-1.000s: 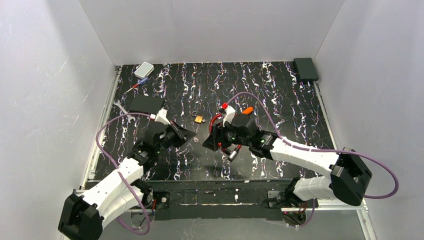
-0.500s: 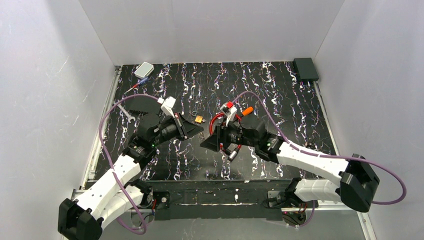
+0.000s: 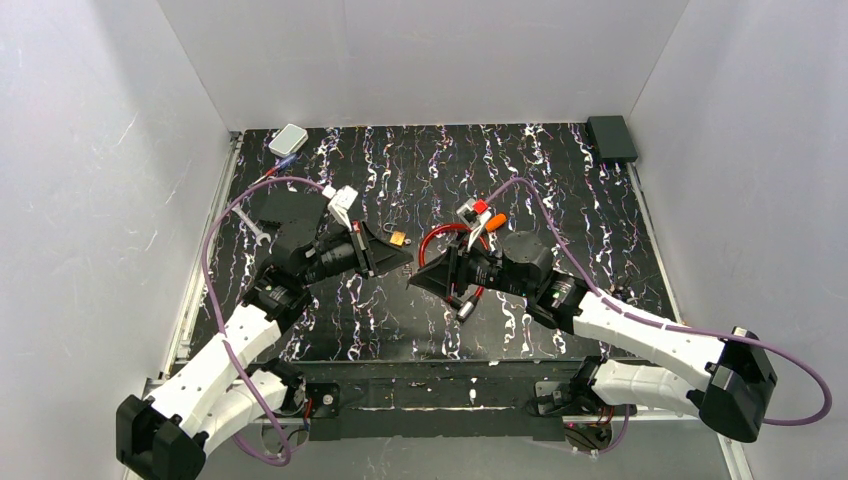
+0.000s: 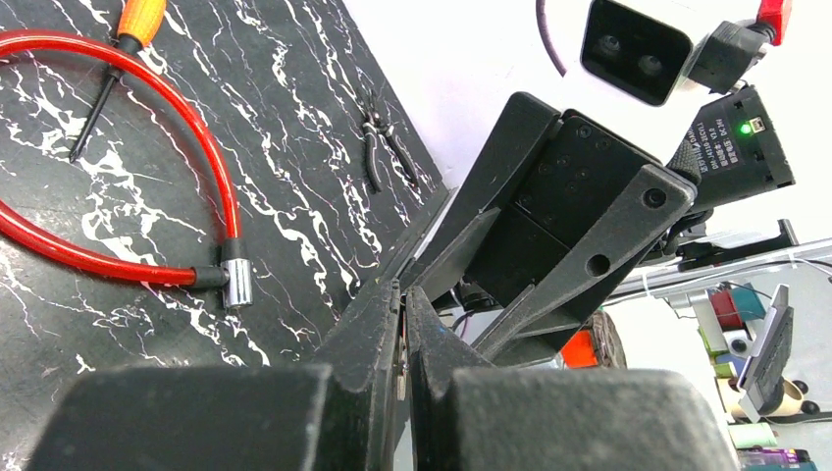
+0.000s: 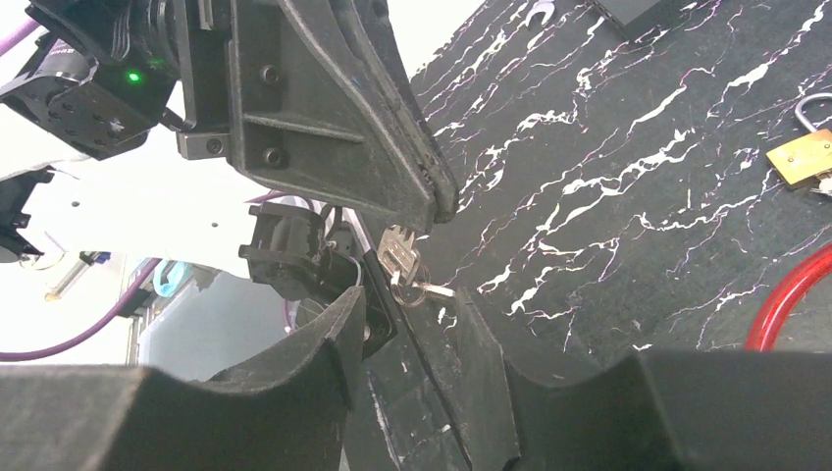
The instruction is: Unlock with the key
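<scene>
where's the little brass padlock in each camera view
top external: the brass padlock lies just left of picture centre, left of the red cable loop.
left wrist: not in it.
right wrist: the padlock is at the far right edge, above the cable.
shared landmark: the red cable loop, which shows in all three views.

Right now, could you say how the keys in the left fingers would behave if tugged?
The keys look thin, stiff metal, likely light. The lower key hangs on a ring, so it would probably swing. Smooth faces may slip between the left fingers.
</scene>
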{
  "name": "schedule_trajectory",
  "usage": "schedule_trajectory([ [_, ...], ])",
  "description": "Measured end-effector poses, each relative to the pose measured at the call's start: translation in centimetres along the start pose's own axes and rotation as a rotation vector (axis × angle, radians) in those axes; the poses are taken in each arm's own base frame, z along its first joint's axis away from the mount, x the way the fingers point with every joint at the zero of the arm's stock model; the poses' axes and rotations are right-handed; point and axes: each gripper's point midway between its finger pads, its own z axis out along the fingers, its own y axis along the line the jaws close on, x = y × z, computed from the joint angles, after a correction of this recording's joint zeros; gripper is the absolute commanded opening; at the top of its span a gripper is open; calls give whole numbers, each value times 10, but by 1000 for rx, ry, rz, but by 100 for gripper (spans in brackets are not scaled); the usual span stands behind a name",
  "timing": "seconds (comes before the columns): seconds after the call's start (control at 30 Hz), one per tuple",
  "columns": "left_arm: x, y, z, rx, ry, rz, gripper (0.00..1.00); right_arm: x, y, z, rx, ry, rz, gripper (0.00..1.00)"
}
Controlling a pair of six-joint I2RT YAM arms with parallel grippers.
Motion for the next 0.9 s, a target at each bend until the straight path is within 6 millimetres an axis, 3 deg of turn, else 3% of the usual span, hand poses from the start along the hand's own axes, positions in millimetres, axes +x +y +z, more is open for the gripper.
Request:
schedule_trajectory([
  [0.73,-3,-9,2,40,0,-17,0,14,-3,7,-21,56,-8,45],
  [0.9,-3,-9,2,41,1,-17,0,14,-4,9,-20,60,-10,55],
])
